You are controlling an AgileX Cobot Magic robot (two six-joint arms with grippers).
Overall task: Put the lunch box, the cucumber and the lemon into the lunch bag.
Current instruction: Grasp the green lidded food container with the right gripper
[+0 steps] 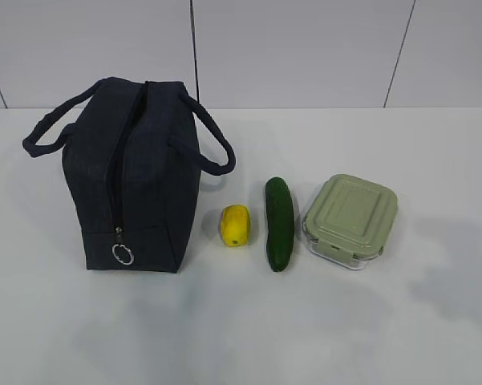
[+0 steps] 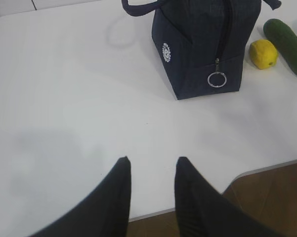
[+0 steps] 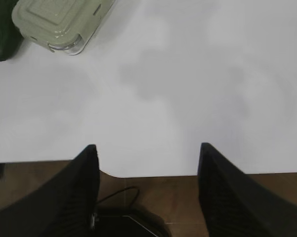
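On the white bench (image 1: 64, 337), left of centre in the exterior view, the lunch bag (image 1: 132, 172) stands zipped, its ring pull (image 1: 122, 254) hanging low. Right of it lie the lemon (image 1: 235, 225), the cucumber (image 1: 279, 223) and the lunch box (image 1: 350, 219), in a row, none touching. Both jaws hover at the bench's near edge, well apart from everything: the left gripper (image 2: 151, 170) narrowly parted, the right gripper (image 3: 147, 148) spread wide, both empty.
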